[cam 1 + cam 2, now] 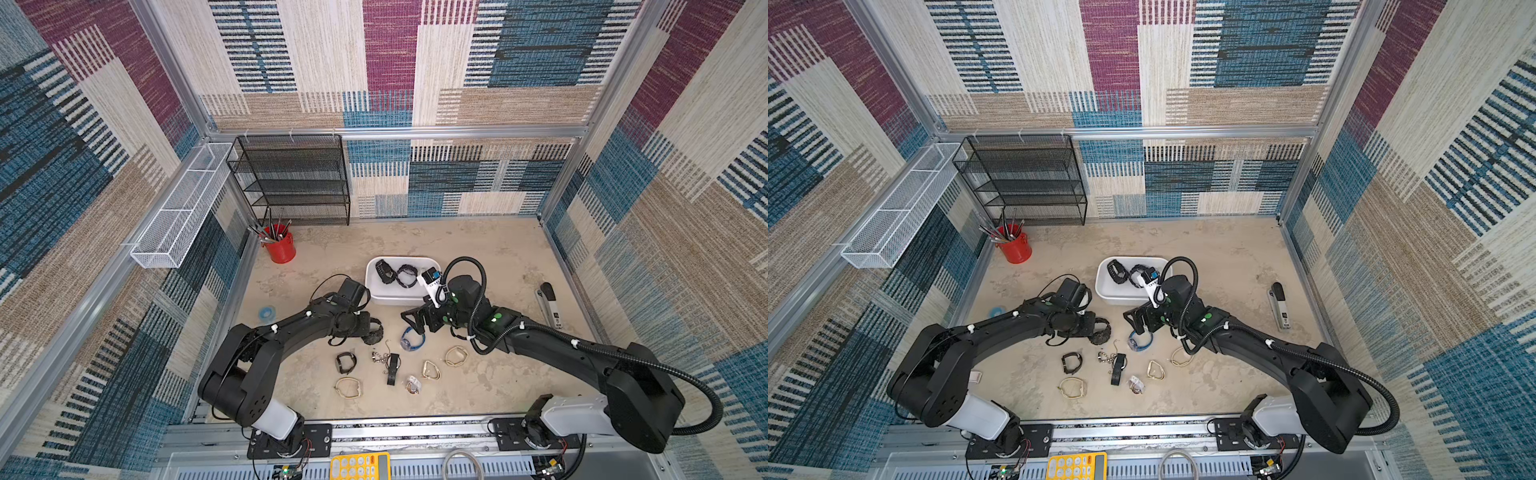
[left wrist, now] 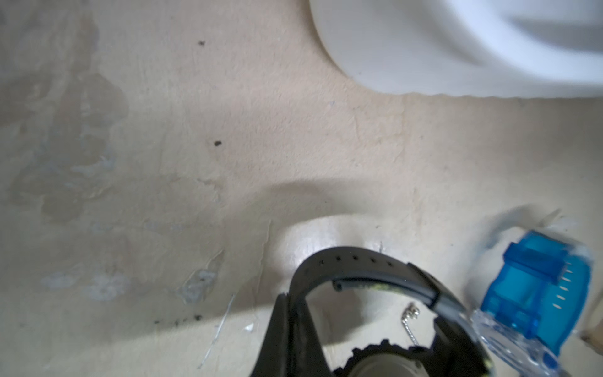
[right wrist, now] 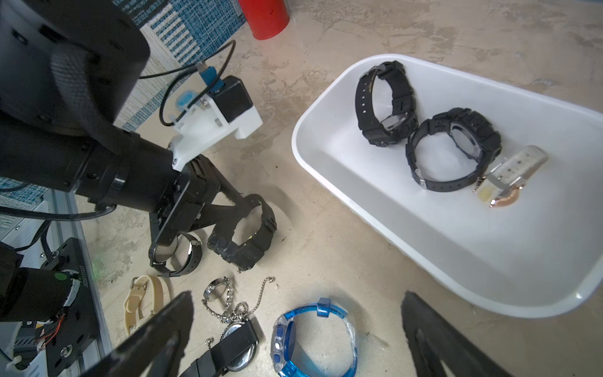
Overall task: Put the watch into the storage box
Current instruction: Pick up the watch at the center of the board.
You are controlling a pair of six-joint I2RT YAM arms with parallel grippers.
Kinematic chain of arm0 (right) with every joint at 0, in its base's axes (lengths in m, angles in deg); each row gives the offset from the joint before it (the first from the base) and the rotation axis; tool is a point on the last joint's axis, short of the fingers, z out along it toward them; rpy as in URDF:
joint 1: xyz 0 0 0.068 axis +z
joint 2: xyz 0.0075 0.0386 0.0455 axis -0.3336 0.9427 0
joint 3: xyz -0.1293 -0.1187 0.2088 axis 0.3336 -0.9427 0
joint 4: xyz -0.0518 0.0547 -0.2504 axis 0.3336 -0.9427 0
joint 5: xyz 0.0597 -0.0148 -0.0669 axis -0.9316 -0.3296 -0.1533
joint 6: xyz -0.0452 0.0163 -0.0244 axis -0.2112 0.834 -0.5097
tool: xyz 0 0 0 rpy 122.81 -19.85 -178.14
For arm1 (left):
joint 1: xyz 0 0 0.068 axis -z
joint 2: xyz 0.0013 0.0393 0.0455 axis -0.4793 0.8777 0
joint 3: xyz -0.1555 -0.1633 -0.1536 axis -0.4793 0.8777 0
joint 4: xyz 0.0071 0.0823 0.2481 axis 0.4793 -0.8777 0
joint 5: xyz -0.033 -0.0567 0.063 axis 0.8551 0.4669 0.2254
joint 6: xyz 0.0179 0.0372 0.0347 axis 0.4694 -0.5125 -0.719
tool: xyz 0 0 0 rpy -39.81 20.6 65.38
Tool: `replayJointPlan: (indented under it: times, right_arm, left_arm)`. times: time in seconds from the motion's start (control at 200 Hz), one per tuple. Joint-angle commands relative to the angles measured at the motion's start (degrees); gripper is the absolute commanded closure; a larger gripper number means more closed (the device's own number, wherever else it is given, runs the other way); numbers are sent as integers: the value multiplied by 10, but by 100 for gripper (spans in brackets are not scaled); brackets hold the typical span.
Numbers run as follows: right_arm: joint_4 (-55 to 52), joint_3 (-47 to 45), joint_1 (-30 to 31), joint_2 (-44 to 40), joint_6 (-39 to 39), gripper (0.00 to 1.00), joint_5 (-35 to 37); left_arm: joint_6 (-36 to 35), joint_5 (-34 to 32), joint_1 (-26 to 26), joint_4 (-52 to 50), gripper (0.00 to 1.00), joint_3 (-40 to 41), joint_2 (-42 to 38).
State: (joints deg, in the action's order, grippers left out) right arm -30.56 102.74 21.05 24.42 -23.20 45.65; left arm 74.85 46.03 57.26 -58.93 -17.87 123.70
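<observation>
Black rubber, chunky and knurled around its case, the digital watch (image 3: 243, 243) is outside the white rounded plastic storage box (image 3: 424, 235), just off the box's near left corner on the robot's side. The left gripper (image 3: 254, 204) is pinched tight on the strap of this watch. Whether the case rests on the mottled beige tabletop (image 1: 478, 249) or hangs just above it cannot be told. In the left wrist view the strap (image 2: 359, 267) arches close to the lens, with the box's curved corner beyond it, apart from the watch.

The right gripper (image 3: 297, 294) is spread wide and holds nothing. It hovers by the box's near wall, over a translucent blue plastic watch (image 3: 326, 308) lying on the tabletop near that wall.

Inside the box lie two black rubber watches (image 3: 385, 104) side by side, and a pale clear-strapped watch with a copper-coloured case (image 3: 509, 173) against the second of them.

Farther from the box toward the robot are a silver chain watch (image 3: 213, 290), a tan-strapped watch (image 3: 132, 305) and a slim black watch (image 1: 340, 363). A red cup of tools (image 1: 280, 249) stands well beyond the box's far left corner.
</observation>
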Motion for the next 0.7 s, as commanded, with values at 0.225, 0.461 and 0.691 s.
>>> replayJointPlan:
  times: [0.225,0.461,0.691]
  right_arm:
    - [33,7,2,5,13,0,13]
    - [40,8,2,7,25,0,29]
    - [41,0,2,-20,25,0,48]
  left_arm:
    - [-7,-3,0,-30,100,-42,-61]
    - [-25,-11,0,-51,100,-101,-55]
    - [-72,-59,0,-81,100,-182,2]
